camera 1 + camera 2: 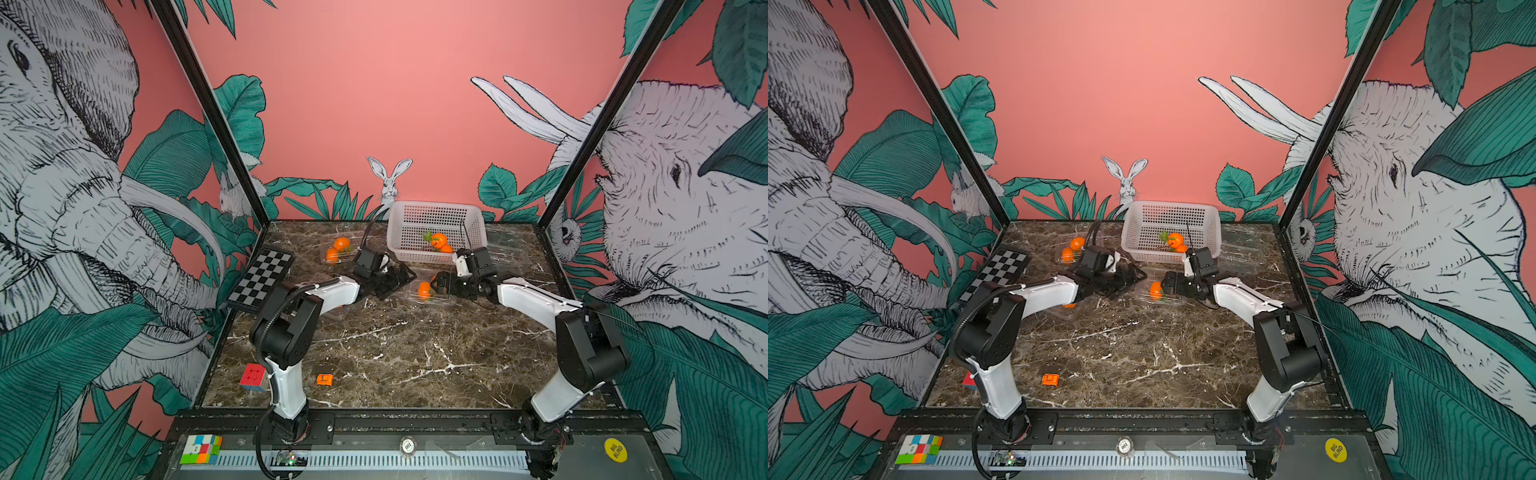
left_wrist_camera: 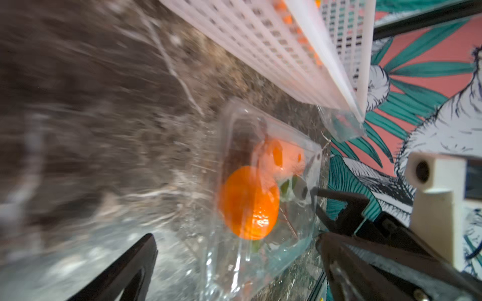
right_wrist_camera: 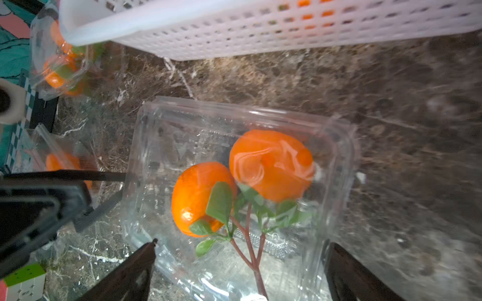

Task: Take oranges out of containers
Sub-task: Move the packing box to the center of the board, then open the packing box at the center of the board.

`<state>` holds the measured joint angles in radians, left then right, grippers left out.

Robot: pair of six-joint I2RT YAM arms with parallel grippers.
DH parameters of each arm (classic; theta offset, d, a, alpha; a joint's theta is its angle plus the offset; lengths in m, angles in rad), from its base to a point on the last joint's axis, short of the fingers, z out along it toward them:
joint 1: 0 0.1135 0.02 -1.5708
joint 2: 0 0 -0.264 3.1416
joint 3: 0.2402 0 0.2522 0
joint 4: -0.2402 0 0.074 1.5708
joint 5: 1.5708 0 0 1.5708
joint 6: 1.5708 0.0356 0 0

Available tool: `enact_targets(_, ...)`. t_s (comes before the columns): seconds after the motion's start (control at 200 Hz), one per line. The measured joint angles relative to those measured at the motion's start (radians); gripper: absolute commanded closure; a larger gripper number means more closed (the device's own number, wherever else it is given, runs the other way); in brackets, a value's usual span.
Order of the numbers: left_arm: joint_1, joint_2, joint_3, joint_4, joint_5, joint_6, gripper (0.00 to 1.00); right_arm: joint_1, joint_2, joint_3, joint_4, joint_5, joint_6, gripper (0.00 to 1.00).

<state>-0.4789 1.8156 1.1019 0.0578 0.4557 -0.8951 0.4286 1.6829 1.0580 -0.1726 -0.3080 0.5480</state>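
Only one marking reads — "BIG BLIND" on the yellow disc [image 1: 615, 449] at the rig's front.

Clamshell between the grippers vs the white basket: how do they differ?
Clamshell is clear plastic; basket is white and perforated. Clamshell is smaller and low-walled; basket is larger and taller. Both hold leafy oranges.

I can see seven oranges [image 1: 341, 243], four clear boxes [image 3: 242, 114], one white basket [image 1: 434, 203], two colour cubes [image 1: 252, 376], one checker board [image 1: 262, 282], one little orange block [image 1: 324, 379] and two robot arms [image 1: 286, 386]. I cannot tell if more oranges are hidden.
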Motion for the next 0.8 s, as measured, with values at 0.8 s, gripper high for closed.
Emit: enact_targets(0.8, 0.043, 0.116, 0.216, -0.270, 0.095, 0.248, 0.01, -0.039, -0.043, -0.239, 0.436, -0.174, 0.379, 0.02)
